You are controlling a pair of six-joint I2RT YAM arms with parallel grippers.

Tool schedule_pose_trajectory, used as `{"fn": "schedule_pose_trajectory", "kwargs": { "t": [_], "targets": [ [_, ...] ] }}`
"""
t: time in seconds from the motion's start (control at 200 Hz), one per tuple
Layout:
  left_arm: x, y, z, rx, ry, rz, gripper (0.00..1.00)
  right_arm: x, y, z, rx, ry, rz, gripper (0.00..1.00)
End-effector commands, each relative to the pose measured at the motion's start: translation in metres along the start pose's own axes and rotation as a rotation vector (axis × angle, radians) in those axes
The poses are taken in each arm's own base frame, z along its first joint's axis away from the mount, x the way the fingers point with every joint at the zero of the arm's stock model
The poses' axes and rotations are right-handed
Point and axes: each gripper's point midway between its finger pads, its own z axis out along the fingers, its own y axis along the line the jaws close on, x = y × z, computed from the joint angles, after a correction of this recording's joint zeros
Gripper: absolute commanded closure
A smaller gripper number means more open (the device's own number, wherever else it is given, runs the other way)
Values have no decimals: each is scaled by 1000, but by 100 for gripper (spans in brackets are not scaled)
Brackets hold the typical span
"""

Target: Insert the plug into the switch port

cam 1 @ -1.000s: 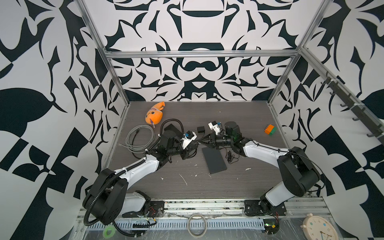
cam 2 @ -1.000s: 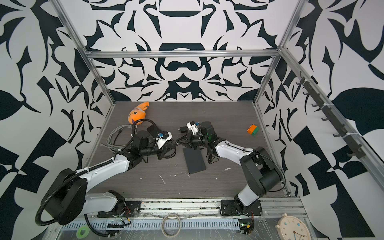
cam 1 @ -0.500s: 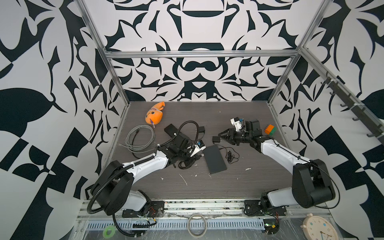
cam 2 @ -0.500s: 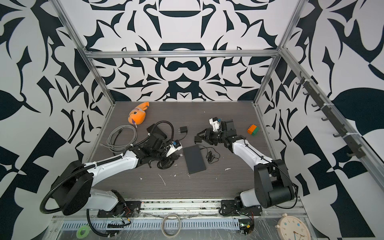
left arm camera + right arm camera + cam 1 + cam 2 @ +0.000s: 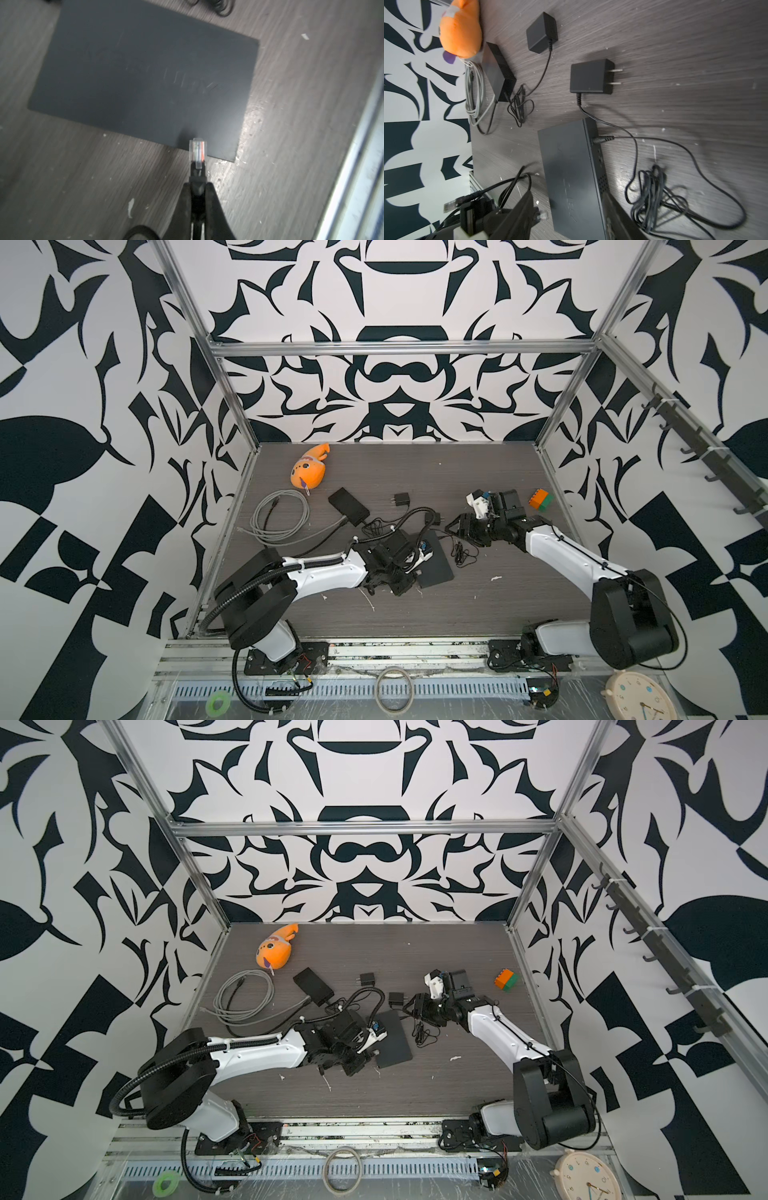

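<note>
Clear plug [image 5: 197,150] at edge of flat black switch box [image 5: 145,79], lower centre.
Left end effector [image 5: 197,187] pinches the plug; right end effector [image 5: 566,195] spread wide.

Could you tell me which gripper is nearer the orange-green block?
Right: in both top views the right gripper is left of the block; the left gripper, gripping the plug, farther left.

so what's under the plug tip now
The tip of the plug overlaps the top edge of the black switch; bare table lies under the rest. The side face below that edge is hidden, so no port shows.
</note>
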Motion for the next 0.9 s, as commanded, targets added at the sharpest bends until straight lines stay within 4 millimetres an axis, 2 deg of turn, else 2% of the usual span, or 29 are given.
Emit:
{"fn": "schedule_pose_trajectory", "kwargs": {
  "t": [0.0,0.11,0.245,0.345,0.49,0.74,0.895],
  "targets": [
    [25,8,4,-76,31,-154,100,2,-4,-6,35,-13,-38,42],
    [34,9,-1,-81,1,-182,100,5,-8,-3,43,2,-32,41],
    [49,5,8,-52,24,-184,100,11,-15,4,48,28,-40,39],
    [46,1,16,-32,26,-134,100,17,-20,10,43,49,-45,38],
    [34,-3,26,-1,-29,-95,100,29,-25,19,31,103,-69,28],
    [45,-9,40,45,-45,-32,100,39,-30,29,72,148,-133,27],
    [46,-9,40,50,-51,-24,100,46,-36,41,136,186,-170,27]
  ]
}}
